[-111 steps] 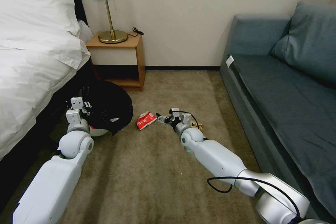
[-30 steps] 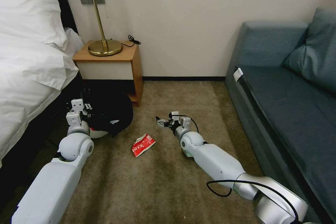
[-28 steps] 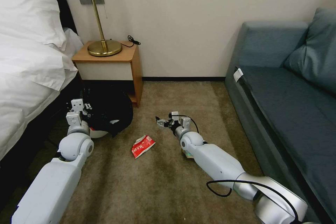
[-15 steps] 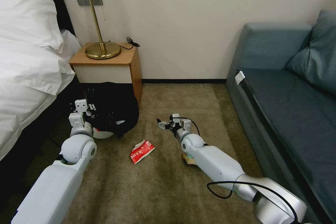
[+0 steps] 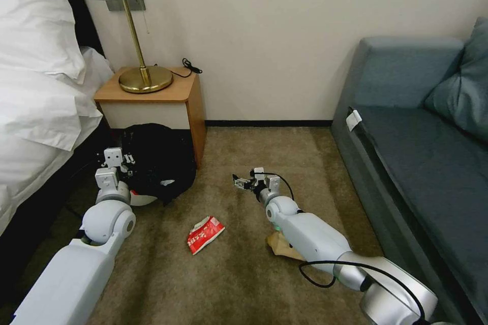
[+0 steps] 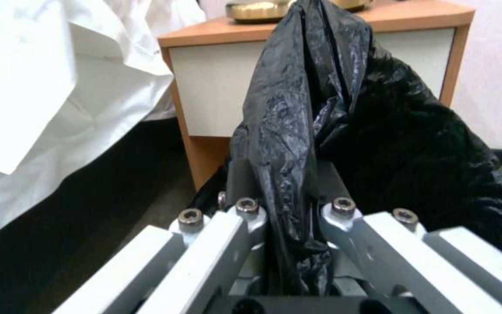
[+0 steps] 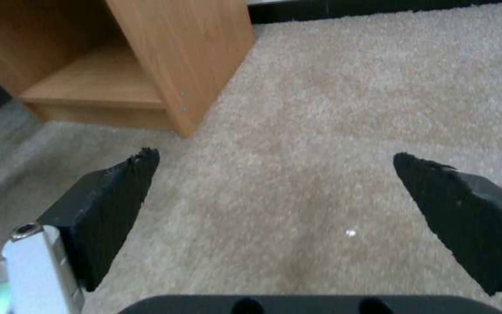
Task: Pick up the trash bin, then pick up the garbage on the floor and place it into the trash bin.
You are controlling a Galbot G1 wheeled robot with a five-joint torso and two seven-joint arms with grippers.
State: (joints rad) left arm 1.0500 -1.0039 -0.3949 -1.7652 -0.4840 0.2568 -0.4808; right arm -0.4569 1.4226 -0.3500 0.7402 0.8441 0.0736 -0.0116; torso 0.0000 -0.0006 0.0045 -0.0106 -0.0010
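The trash bin point(image 5: 157, 162), white with a black bag over its rim, hangs tilted at the left beside the bed. My left gripper point(image 5: 116, 158) is shut on a fold of the bin's bag point(image 6: 390, 144), and the left wrist view has the black plastic pinched in the gripper point(image 6: 286, 174). A red-and-white packet point(image 5: 205, 227) lies on the carpet between my arms. A tan paper bag point(image 5: 278, 245) lies partly under my right forearm. My right gripper point(image 5: 242, 183) hovers low over bare carpet, beyond the packet. Its fingers point(image 7: 117, 205) stand wide open around nothing.
A wooden nightstand point(image 5: 152, 96) with a brass lamp point(image 5: 145, 78) stands against the wall just behind the bin; its open shelf point(image 7: 88, 87) is close to my right gripper. The bed point(image 5: 35, 111) runs along the left, and a blue sofa point(image 5: 422, 152) along the right.
The whole picture has shifted, so the camera has moved. The packet and paper bag now lie nearer to me than the right gripper, which was beside the packet. The left gripper still grips the bin.
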